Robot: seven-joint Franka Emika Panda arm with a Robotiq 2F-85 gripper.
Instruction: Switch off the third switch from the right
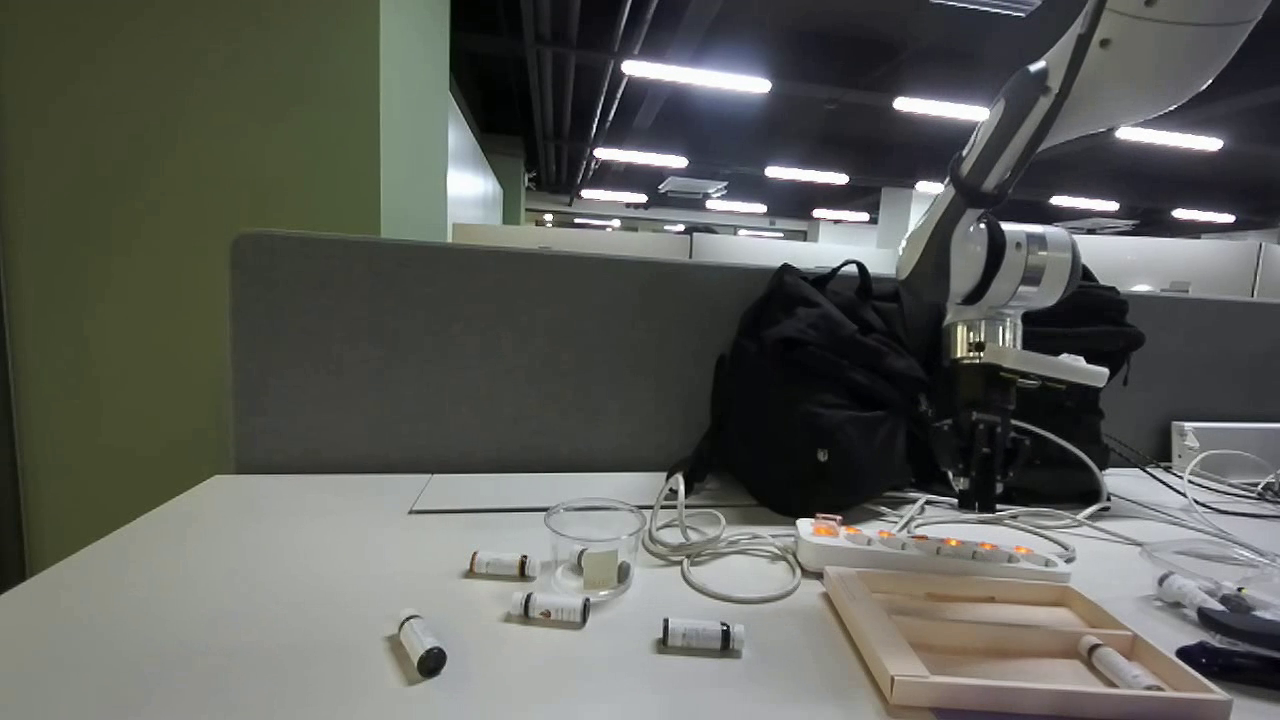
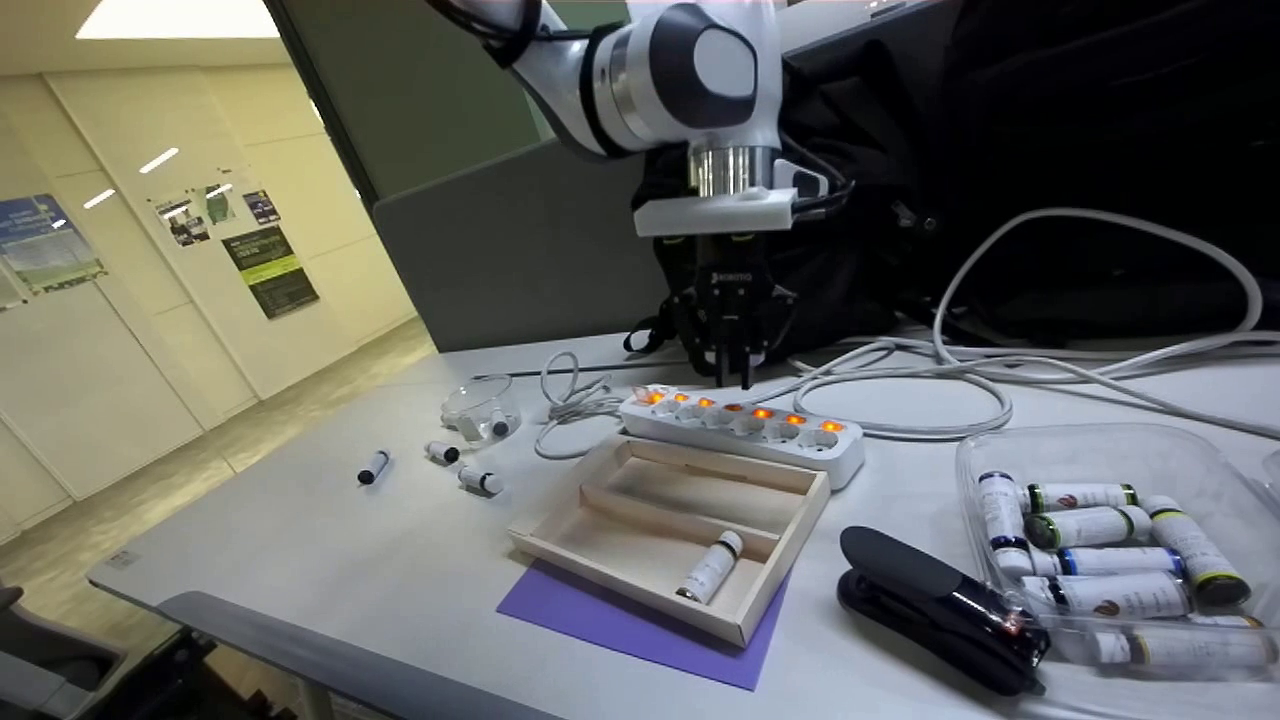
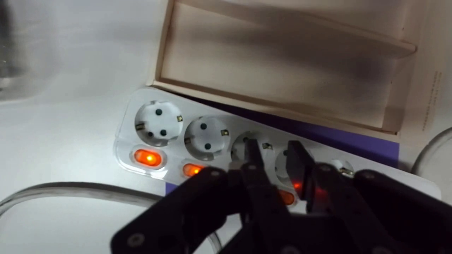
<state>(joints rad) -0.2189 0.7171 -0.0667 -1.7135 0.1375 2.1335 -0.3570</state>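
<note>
A white power strip (image 1: 860,557) (image 2: 740,447) (image 3: 185,110) lies behind the wooden tray, with a row of orange rocker switches. In an exterior view, the third switch from the right (image 2: 762,413) glows. The switch just left of it (image 2: 733,407) looks dim. In the wrist view, two lit switches (image 3: 147,157) (image 3: 192,170) show at the left and a dim one (image 3: 286,197) shows between the fingers; the switch between these is hidden behind a finger. My gripper (image 1: 978,497) (image 2: 733,375) (image 3: 275,148) points down above the strip's middle, partly open with a narrow empty gap.
The wooden tray (image 1: 1050,697) holds one small bottle on a purple sheet (image 2: 640,627). A black stapler (image 2: 940,600) and a clear container (image 2: 1100,430) of bottles are beside it. White cables and a black backpack (image 1: 820,400) lie behind. A clear cup (image 1: 597,505) and loose bottles are nearby.
</note>
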